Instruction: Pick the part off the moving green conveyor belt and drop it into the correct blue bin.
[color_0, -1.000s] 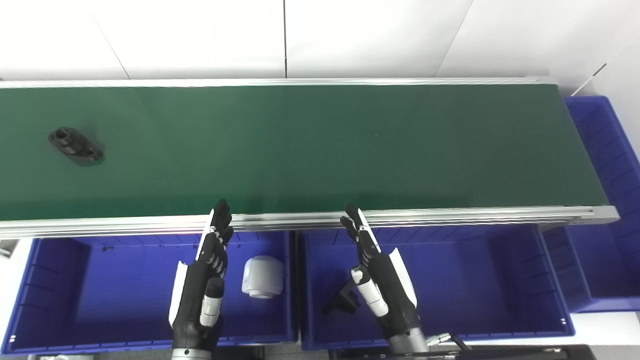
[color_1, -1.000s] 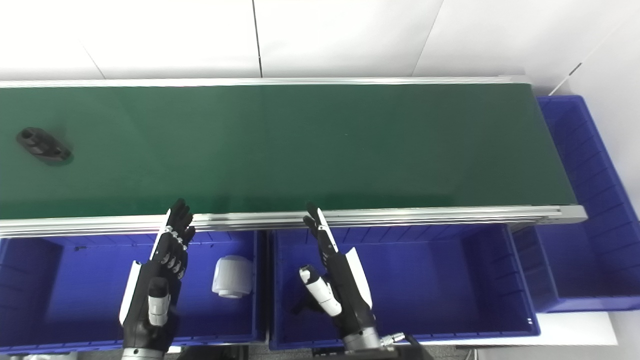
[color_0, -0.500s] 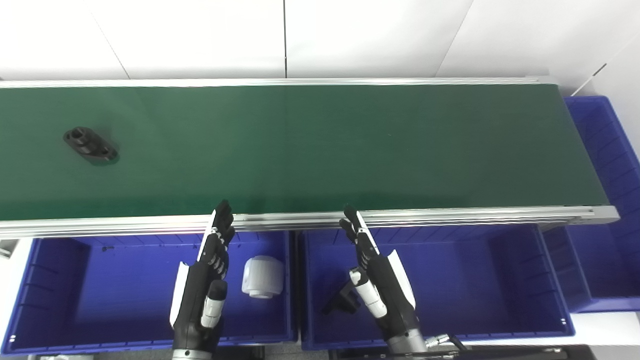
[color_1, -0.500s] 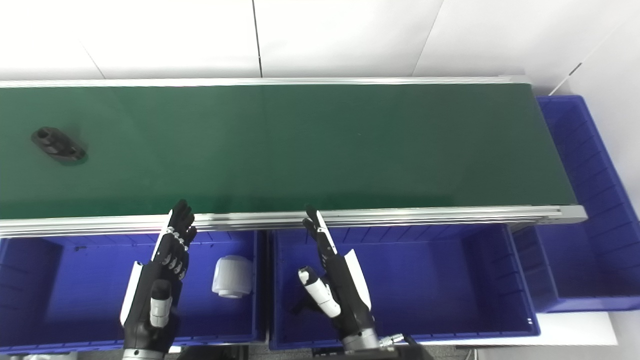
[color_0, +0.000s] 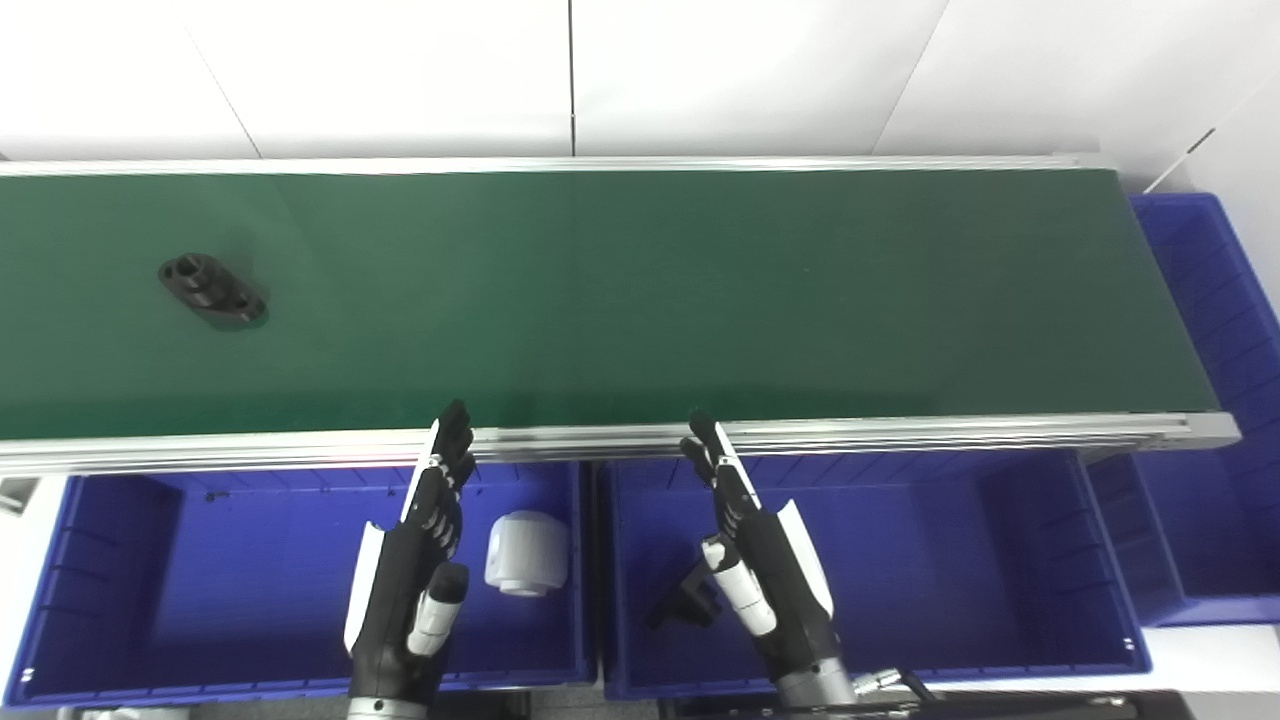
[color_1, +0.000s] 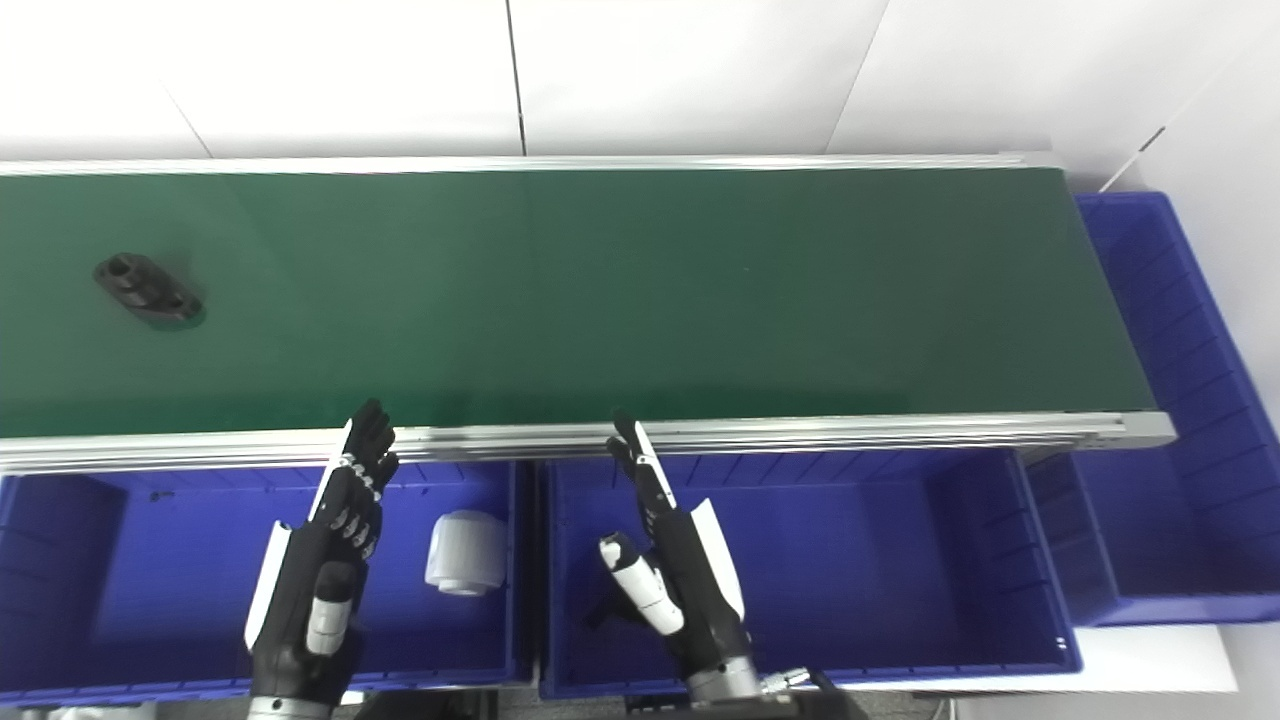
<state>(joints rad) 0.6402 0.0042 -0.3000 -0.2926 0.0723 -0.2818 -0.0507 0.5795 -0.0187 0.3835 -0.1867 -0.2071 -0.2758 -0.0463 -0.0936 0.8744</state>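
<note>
A black flanged part with holes (color_0: 211, 290) lies on the green conveyor belt (color_0: 640, 290) at its far left; it also shows in the right eye view (color_1: 148, 290). My left hand (color_0: 415, 575) is open and empty, held over the left blue bin (color_0: 120, 600) with fingers reaching the belt's near rail. My right hand (color_0: 755, 565) is open and empty over the middle blue bin (color_0: 950, 560). Both hands are far to the right of the part.
A white cylindrical part (color_0: 525, 553) lies in the left bin. A black part (color_0: 685, 603) lies in the middle bin, partly hidden by my right hand. A third blue bin (color_0: 1210, 400) stands at the belt's right end. A white wall is behind the belt.
The black part has travelled to the right along the belt. Both hands have stayed nearly where they were.
</note>
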